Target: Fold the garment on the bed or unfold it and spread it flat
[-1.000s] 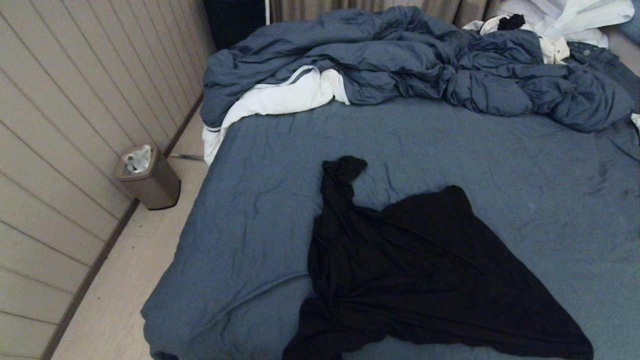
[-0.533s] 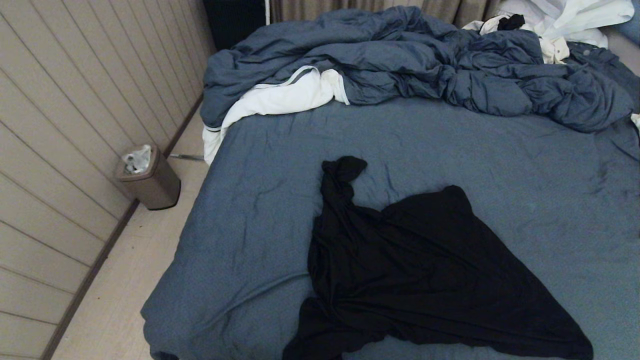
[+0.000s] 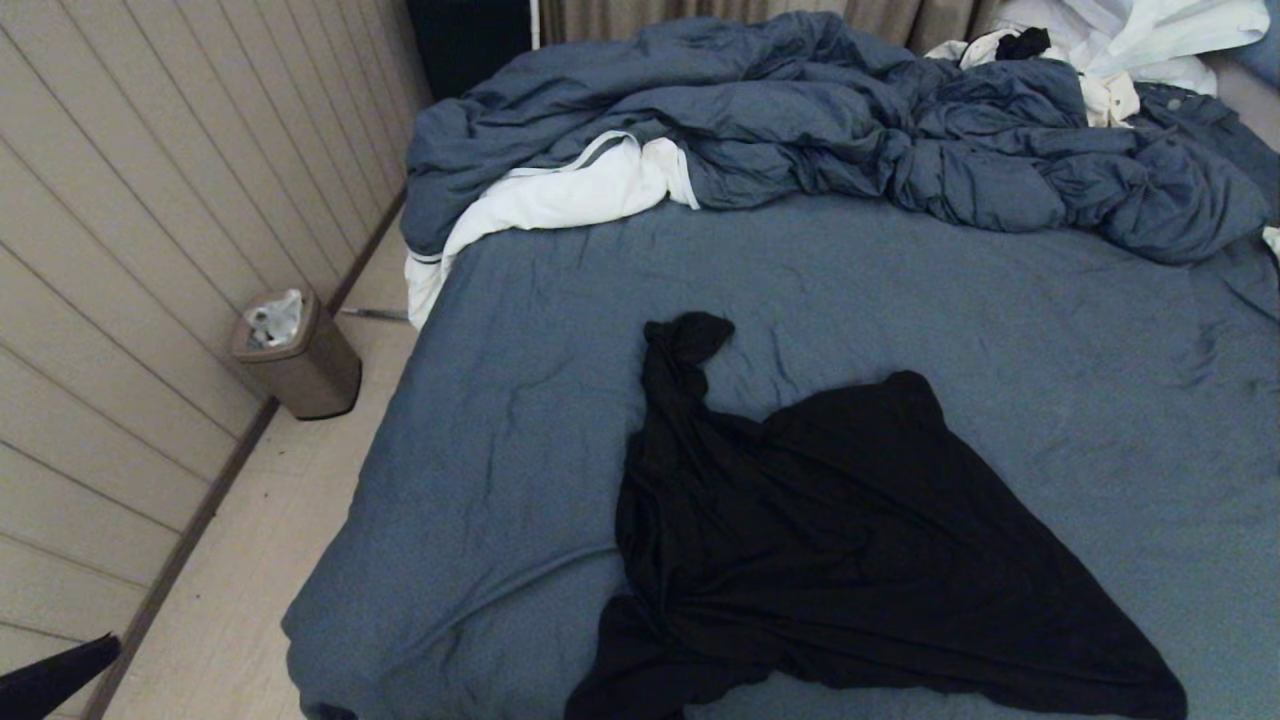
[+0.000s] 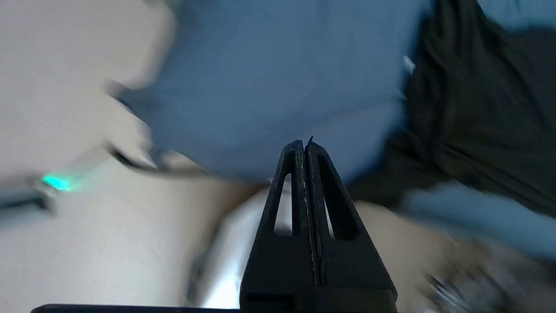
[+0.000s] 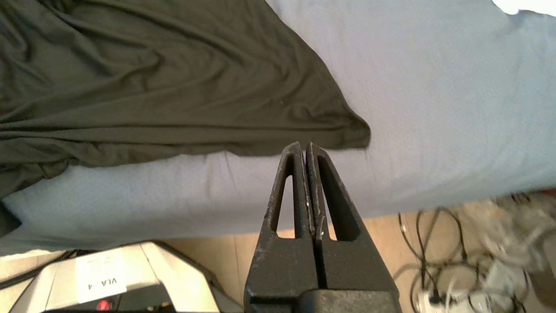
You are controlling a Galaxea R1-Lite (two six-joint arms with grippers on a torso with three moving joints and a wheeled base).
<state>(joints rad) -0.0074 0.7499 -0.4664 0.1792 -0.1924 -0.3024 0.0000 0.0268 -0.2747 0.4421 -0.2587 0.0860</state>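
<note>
The garment is a black T-shirt lying crumpled on the near part of the bed, one twisted end reaching toward the duvet. Its printed face does not show. My left gripper is shut and empty, off the bed's near left corner above the floor, with the garment beyond it to one side. A dark part of the left arm shows at the head view's lower left corner. My right gripper is shut and empty just short of the bed's near edge, close to a corner of the garment.
A puffy blue-grey duvet and a white cloth are heaped at the bed's far end. A bin stands on the floor by the panelled wall. Cables and the robot's base lie below the near edge.
A dark part of the left arm has come into the head view's lower left corner. The garment lies as before.
</note>
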